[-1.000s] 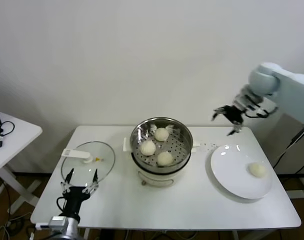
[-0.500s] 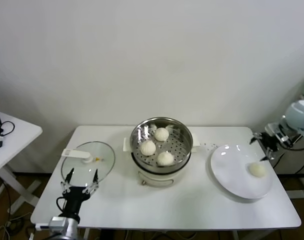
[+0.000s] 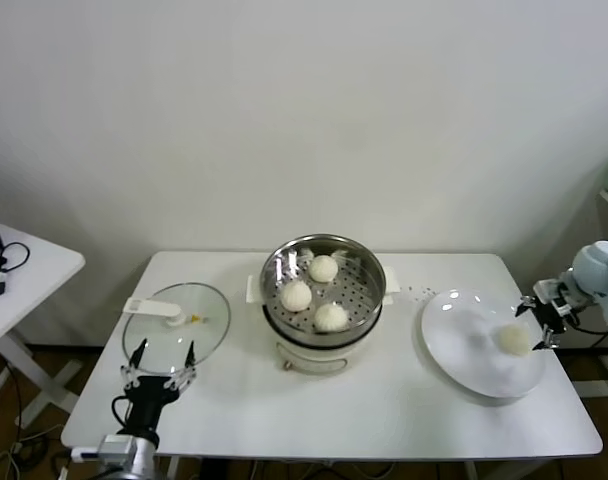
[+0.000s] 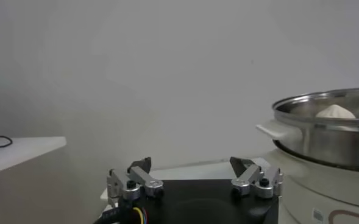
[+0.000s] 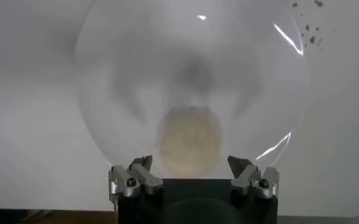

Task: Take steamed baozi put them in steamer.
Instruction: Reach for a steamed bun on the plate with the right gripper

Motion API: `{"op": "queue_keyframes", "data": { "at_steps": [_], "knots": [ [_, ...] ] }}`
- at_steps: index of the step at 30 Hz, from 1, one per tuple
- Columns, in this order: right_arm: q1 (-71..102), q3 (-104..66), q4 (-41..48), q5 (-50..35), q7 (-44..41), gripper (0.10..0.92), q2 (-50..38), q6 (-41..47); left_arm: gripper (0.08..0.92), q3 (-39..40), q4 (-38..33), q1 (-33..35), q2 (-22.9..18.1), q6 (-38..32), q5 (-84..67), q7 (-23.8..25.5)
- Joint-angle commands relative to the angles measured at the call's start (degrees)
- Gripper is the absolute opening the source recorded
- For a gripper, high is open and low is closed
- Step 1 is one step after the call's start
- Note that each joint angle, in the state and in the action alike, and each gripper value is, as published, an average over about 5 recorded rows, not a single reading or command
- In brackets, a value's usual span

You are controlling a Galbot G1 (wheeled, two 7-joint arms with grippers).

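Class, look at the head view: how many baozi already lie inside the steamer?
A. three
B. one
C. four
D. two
A: three baozi lie on the perforated tray of the steamer, while the fourth baozi is on the white plate.

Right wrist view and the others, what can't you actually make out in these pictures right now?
- Last baozi: blurred in the right wrist view, pleats unreadable.
- Right gripper: small at the head view's edge; arm cut off.
- Steamer: cut off by the left wrist frame; its wall hides all but one bun top.
- Left gripper: arm cut off below the head view.
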State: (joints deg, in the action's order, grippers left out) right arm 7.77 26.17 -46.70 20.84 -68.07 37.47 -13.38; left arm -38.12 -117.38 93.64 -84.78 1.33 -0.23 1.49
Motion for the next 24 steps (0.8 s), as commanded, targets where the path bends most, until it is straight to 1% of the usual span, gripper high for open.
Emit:
{"op": "queue_keyframes", "data": {
  "at_steps": [1, 24],
  "knots": [
    [3.7, -5.3, 5.5, 4.7, 0.7, 0.823, 5.1, -0.1, 0.823, 0.0, 0.2, -0.3, -0.1, 0.4, 0.3, -0.1],
    [2.0, -5.8, 9.0, 6.1, 0.7, 0.823, 7.2, -0.5, 0.823, 0.1, 0.6, -0.3, -0.3, 0.3, 0.4, -0.2]
  ]
}}
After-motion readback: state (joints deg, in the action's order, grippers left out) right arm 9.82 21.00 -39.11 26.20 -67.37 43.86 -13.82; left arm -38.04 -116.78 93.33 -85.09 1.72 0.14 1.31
